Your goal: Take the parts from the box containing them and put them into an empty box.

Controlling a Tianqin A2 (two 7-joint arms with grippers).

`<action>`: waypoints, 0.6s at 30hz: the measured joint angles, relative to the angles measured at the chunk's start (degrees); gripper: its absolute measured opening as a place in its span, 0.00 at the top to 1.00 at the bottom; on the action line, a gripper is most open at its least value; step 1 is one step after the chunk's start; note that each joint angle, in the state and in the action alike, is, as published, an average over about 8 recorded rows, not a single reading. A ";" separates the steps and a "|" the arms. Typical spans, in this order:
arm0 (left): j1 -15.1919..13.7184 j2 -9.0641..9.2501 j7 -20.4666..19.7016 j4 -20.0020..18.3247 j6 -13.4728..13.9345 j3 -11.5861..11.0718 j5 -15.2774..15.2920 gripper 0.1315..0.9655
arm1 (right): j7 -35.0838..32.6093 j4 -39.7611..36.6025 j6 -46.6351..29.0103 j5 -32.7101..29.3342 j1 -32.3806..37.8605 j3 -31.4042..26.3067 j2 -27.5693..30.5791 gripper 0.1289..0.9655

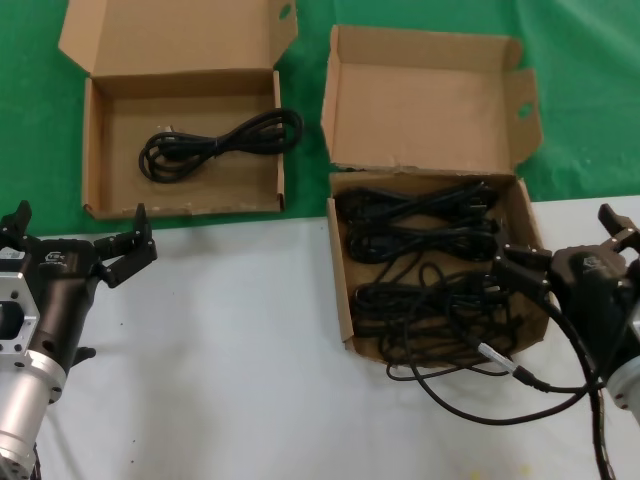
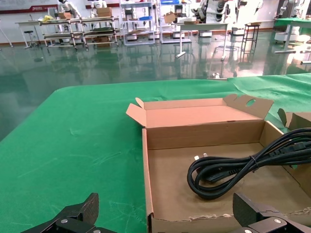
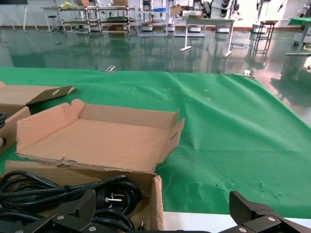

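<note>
The box containing the parts [image 1: 425,110] stands right of centre, its flapped lid folded back open. Several black coiled cords [image 1: 420,235] fill it. The other box [image 1: 200,185], with a flat lid, stands at the back left and holds one coiled cord [image 1: 220,140]. My left gripper [image 1: 78,228] hovers open just in front of that box's near wall; in the left wrist view the left gripper [image 2: 166,213] faces the cord [image 2: 233,167]. My right gripper [image 1: 560,240] is open, straddling the full box's right wall [image 3: 156,204], with the cords [image 3: 48,191] beside one finger. Both hold nothing.
The full box sits across the line where the green cloth [image 1: 580,90] meets the white table [image 1: 230,350]. The robot's own black cable with a silver tip [image 1: 500,360] loops over the table in front of the full box.
</note>
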 joint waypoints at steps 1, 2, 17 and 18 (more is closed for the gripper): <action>0.00 0.00 0.00 0.00 0.00 0.00 0.00 0.00 | 0.00 0.00 0.00 0.00 0.00 0.00 0.00 0.00; 0.00 0.00 0.00 0.00 0.00 0.00 0.00 0.00 | 0.00 0.00 0.00 0.00 0.00 0.00 0.00 0.00; 0.00 0.00 0.00 0.00 0.00 0.00 0.00 0.00 | 0.00 0.00 0.00 0.00 0.00 0.00 0.00 0.00; 0.00 0.00 0.00 0.00 0.00 0.00 0.00 0.00 | 0.00 0.00 0.00 0.00 0.00 0.00 0.00 0.00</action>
